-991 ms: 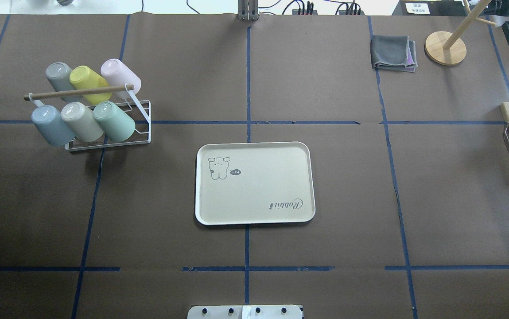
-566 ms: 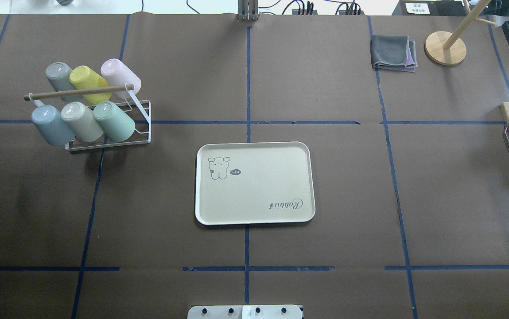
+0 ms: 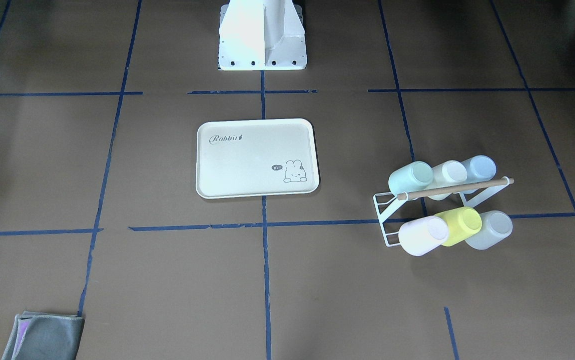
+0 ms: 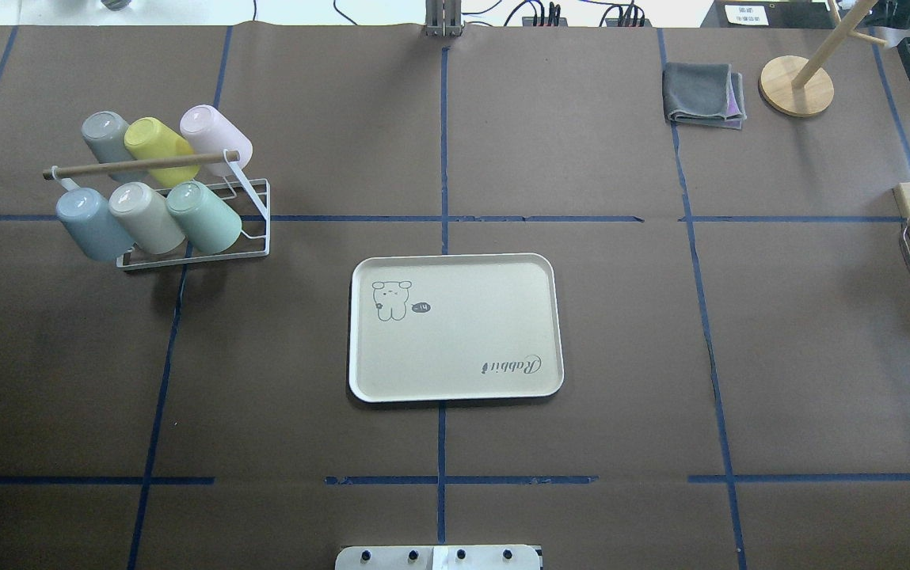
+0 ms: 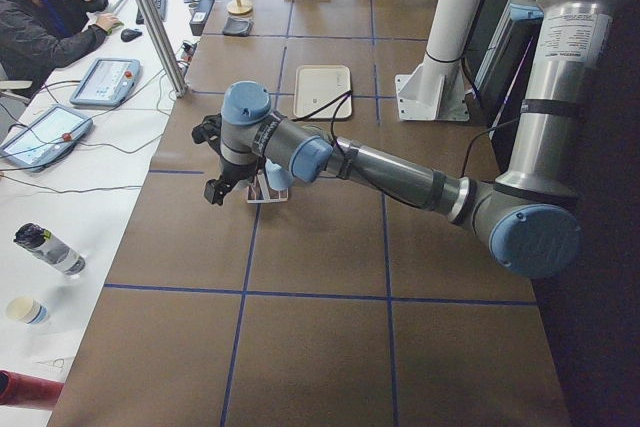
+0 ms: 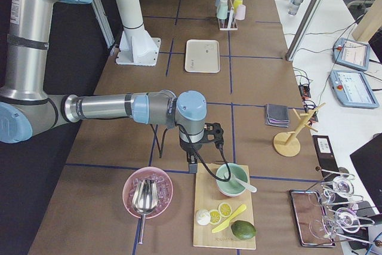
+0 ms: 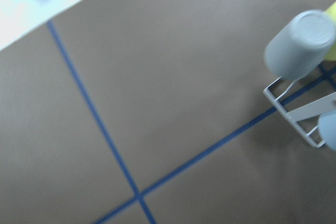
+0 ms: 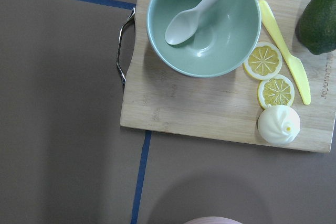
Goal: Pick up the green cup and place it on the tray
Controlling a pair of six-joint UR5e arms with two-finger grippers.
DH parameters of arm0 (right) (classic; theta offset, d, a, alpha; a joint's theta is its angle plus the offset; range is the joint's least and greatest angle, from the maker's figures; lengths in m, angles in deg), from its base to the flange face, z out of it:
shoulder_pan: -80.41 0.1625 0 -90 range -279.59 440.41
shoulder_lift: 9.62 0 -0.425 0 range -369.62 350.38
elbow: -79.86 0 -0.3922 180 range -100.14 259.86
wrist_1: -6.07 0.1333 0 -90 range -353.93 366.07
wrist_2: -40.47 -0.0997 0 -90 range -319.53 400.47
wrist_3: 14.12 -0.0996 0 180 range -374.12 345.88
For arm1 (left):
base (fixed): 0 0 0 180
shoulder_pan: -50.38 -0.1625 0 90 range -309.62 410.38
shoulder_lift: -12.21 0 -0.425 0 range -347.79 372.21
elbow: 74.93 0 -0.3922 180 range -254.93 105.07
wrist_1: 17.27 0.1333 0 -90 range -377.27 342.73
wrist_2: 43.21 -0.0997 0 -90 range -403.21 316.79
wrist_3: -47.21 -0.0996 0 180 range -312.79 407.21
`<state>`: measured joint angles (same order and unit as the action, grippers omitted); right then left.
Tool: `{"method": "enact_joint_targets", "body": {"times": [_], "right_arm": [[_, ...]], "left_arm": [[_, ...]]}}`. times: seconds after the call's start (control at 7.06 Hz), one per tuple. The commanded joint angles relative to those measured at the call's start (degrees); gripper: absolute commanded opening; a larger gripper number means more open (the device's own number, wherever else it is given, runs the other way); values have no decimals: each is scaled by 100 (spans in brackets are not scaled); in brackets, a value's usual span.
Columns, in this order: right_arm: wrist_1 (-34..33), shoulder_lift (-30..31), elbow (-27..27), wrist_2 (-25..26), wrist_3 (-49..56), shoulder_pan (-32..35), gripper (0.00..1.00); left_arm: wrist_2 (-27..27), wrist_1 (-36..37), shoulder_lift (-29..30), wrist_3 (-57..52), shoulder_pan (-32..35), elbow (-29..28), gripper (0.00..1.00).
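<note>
The green cup (image 4: 203, 216) lies tilted on a white wire rack (image 4: 255, 241) at the left of the table, at the right end of the front row; it also shows in the front-facing view (image 3: 410, 177). The cream tray (image 4: 462, 348) lies empty at the table's middle (image 3: 247, 165). Neither arm shows in the overhead view. My left gripper (image 5: 214, 189) hangs beside the rack's outer end; it is open. My right gripper (image 6: 192, 164) hangs over a wooden board's edge, far from the cup; it is open.
The rack also holds grey, yellow-green (image 4: 155, 142), pink, pale blue (image 4: 90, 222) and beige cups under a wooden rod. A folded grey cloth (image 4: 704, 95) and a wooden stand (image 4: 796, 85) are at the far right. The wooden board (image 8: 173, 114) carries a green bowl (image 8: 205, 24).
</note>
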<state>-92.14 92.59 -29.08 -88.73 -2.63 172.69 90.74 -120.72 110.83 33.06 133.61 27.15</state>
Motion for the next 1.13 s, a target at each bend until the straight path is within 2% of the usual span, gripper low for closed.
{"method": "enact_joint_targets", "body": {"times": [0.0,0.14,0.28,0.57,0.71,0.99], "right_arm": [[3,0,-13,0,3,0,100],[3,0,-13,0,3,0,100],[3,0,-13,0,3,0,100],[3,9,-4,0,3,0,100],[3,9,-4,0,11,0,100],[3,44,-4,0,11,0,100]], "left_arm": [[-481,-87,289,35,-507,354,100],[-875,26,324,35,-927,591,100],[-1097,523,542,0,-1323,811,100],[-1169,2312,1314,-183,-2035,1207,100],[-1570,3017,1674,-202,-2317,1296,100],[-2841,4345,2307,-727,-3038,1305,100]]}}
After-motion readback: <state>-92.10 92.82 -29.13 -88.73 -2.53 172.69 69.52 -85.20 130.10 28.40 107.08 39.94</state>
